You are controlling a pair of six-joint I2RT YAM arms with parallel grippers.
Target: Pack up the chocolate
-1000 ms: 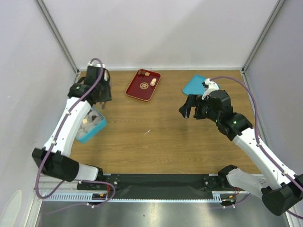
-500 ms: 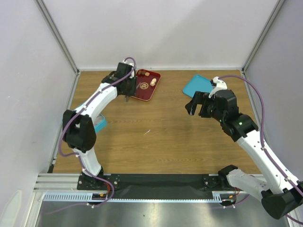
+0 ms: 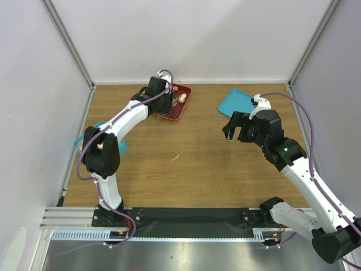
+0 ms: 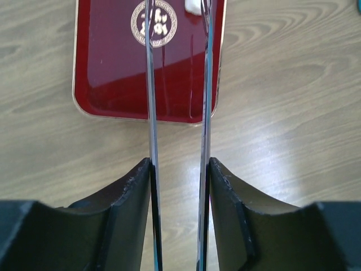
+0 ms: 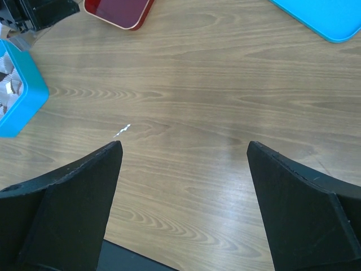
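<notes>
1. Between my left jaws there is nothing. The two thin blades stand partly open and parallel, pointing along the red tray (image 4: 113, 84) from its near rim toward its far end.
2. At their tips, on the top edge of the left wrist view, one pale chocolate (image 4: 193, 5) sits on the tray. It appears to lie inside the gap, hard by the blade on the right of that view, and the frame cuts the rest of it off. From above, pale pieces (image 3: 181, 99) show on the tray just beside my left wrist.
3. I judge each piece to be light, smooth and rounded, so it may roll or squirt out of a skewed pinch. The shell will likely mark or crack under a hard squeeze from blades this thin. I would take it low, across its widest middle, and close gently.
4. The gap looks wider than the piece, so there is room to straddle it. I judge a short reach forward and down is needed before closing.
5. My right jaws are spread as wide as they go and hold nothing. They hang over bare counter (image 5: 186, 113), well apart from the tray.
6. Farther out, the teal box (image 5: 20, 104) stands at the counter's left side with frilled paper cups inside, and I take it the pieces go there. A flat teal lid (image 5: 327, 17) lies at the far right, and a small white scrap (image 5: 122, 131) lies mid-counter.
</notes>
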